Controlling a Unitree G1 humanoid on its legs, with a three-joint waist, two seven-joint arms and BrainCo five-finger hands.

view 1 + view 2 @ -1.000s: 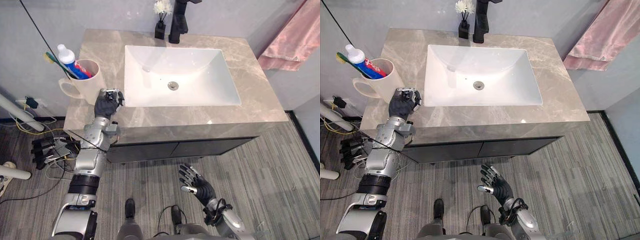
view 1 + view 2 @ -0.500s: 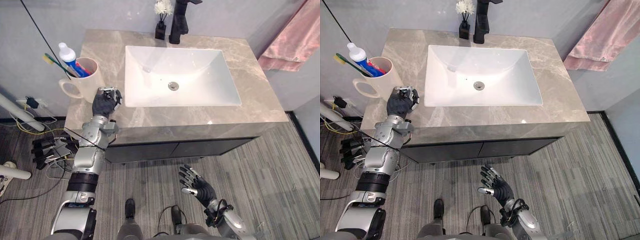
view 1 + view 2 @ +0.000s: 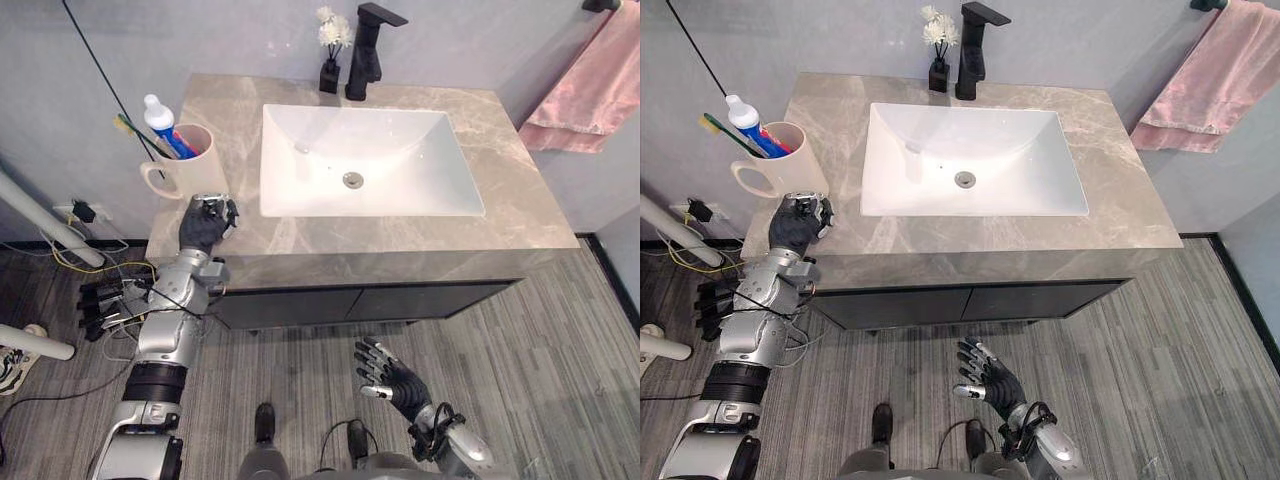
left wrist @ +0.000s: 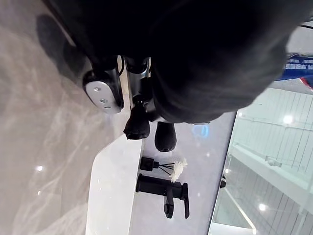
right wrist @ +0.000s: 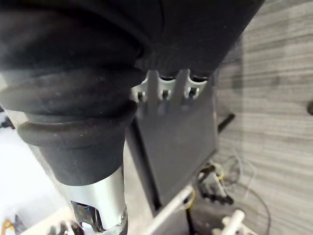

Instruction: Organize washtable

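Looking through the left eye view, found left robot hand point(image 3: 205, 222) fisted, empty, at the left side of the desk point(image 3: 400, 235), near the mug point(image 3: 190, 165) standing upper left; found right robot hand point(image 3: 390, 378) splayed wide over floor point(image 3: 550, 380), bottom centre. Left wrist view: saw curled fingers point(image 4: 138, 126) above desk.

Right side of the table point(image 3: 515, 190) is wide open, same for the front strip along the sink point(image 3: 400, 150). Left side's tight: the mug point(image 3: 190, 170) stands just behind the left hand point(image 3: 205, 222). Along the back edge, the faucet point(image 3: 365, 50) and flower vase point(image 3: 329, 72) block things.
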